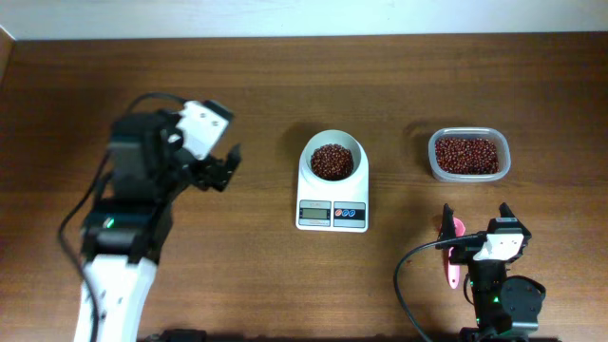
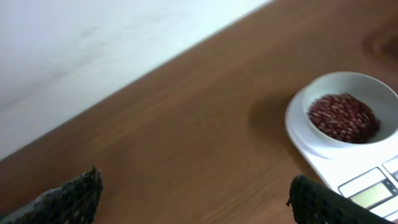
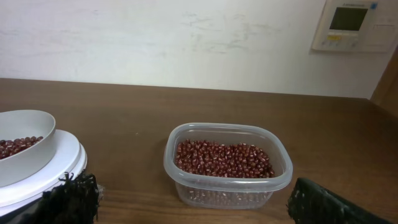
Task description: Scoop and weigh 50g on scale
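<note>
Scale [image 1: 332,215] sits mid-table w/ white bowl [image 1: 353,150] on top, red beans [image 1: 332,161] in it. Looks light, rigid plastic, bowl prob. loose & easy to nudge, so if shifted, take base by its sides, not the bowl. Both tools spread wide, pinching nothing: left gripper [image 1: 220,169] left of scale, right gripper [image 1: 475,215] beside pink scoop [image 1: 454,255], near clear bean tub [image 1: 430,157].

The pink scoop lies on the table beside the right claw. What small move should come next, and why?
Probably the right claw should shift over the pink scoop and close on its handle. The claw is open and empty, and the scoop lies beside it. The bowl on the scale already holds beans, but the display is unreadable, so more may be needed.
</note>
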`<state>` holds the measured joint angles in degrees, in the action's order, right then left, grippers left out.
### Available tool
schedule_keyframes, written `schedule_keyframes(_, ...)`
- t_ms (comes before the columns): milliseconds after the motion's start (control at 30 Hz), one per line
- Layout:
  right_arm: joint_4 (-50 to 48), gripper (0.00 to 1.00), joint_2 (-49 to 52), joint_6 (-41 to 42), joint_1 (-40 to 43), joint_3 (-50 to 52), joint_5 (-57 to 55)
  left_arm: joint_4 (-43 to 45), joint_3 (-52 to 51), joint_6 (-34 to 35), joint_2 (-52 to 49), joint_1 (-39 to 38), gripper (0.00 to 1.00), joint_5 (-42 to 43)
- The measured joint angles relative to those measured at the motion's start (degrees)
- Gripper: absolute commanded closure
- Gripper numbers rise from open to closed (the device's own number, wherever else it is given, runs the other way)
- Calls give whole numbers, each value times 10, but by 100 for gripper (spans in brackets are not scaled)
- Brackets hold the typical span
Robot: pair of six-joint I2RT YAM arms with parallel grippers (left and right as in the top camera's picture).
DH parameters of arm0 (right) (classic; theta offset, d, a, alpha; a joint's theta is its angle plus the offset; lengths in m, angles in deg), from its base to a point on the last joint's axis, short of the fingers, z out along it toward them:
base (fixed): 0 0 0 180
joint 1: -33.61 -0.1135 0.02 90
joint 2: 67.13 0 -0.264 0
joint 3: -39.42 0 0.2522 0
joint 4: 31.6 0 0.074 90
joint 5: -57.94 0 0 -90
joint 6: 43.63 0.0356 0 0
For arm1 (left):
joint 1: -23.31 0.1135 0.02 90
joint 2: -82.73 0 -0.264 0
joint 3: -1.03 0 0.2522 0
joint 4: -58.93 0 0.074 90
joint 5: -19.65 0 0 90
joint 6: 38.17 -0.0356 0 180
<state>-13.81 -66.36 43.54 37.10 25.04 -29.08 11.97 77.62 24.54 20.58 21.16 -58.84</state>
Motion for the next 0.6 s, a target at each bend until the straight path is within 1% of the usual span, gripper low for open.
schedule_keyframes(67, 0, 1, 0, 0, 0, 0, 0, -28, 1, 10, 66, 19, 1, -2)
schedule_keyframes(167, 0, 1, -1, 0, 0, 0, -2, -91, 0, 16, 170, 24, 1, -4)
schedule_keyframes(200, 0, 1, -1, 0, 0, 0, -2, -98, 1, 17, 204, 24, 1, -1)
schedule_keyframes(267, 0, 1, -2, 0, 0, 0, -2, -115, 1, 17, 269, 24, 1, 20)
schedule_keyframes(333, 0, 1, -2, 0, 0, 0, -2, -127, 2, 17, 306, 24, 1, 44)
schedule_keyframes(467, 0, 1, -2, 0, 0, 0, -2, -133, 2, 17, 319, 24, 1, 73)
schedule_keyframes(600, 0, 1, -2, 0, 0, 0, -2, -163, 2, 17, 319, 24, 1, 80)
